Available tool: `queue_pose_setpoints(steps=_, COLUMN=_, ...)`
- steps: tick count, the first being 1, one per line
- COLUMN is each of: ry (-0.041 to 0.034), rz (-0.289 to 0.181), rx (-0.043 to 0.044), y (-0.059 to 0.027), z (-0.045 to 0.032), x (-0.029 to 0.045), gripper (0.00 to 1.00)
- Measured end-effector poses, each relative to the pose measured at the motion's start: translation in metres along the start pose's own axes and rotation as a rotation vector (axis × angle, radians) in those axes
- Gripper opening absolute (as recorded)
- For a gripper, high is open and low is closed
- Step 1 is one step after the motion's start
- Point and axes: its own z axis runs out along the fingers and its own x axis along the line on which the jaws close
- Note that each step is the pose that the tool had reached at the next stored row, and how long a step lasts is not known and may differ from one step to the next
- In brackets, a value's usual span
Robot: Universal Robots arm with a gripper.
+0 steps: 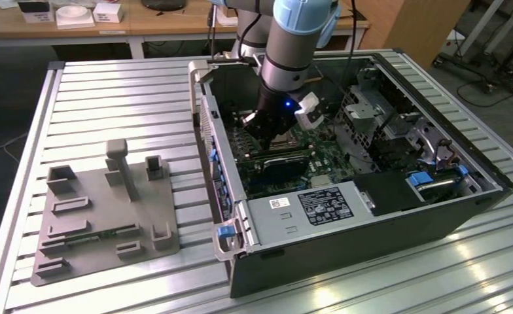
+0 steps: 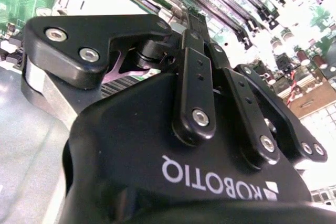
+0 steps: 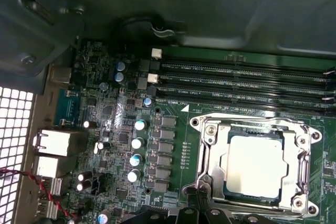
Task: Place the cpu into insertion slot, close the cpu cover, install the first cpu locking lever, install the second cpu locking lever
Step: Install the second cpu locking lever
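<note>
1. I have the pincer (image 1: pixel 272 134) down inside the open computer case (image 1: pixel 361 216), right over the motherboard (image 3: pixel 121 129). In the second wrist view its black linkages (image 2: pixel 197 93) block the tips, so I cannot tell whether it is wide, narrow or holding anything.

2. In the first wrist view the cpu (image 3: pixel 255 165) already sits flat in the insertion slot (image 3: pixel 254 162), pale metal top up, at about 4 o'clock in that picture, just beside the long memory slots (image 3: pixel 247 82).

3. The cpu cover (image 3: pixel 299 150) looks to be down around the chip: its silvery frame rings the pale top on all sides. I judge placing and closing done, and the levers the step in hand.

4. The pincer's dark tips (image 3: pixel 184 214) show at 6 o'clock in that view, near the socket's edge. I cannot make out either locking lever for sure.

5. To do this well, I would press on the lever only, not the chip or frame, keep travel slow and level, and watch that the frame stays flat as the lever hooks under its catch.

6. The grey fixture tray (image 1: pixel 104 219) lies on the slatted surface (image 1: pixel 108 98) at 9 o'clock from the case in the exterior view, well apart.
</note>
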Motion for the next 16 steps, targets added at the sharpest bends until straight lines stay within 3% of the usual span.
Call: queue_pose_setpoints(steps=16, ry=-0.0006, rz=0.0, rx=-0.0056, y=0.0016, z=0.0046, x=0.0004, gripper=0.11)
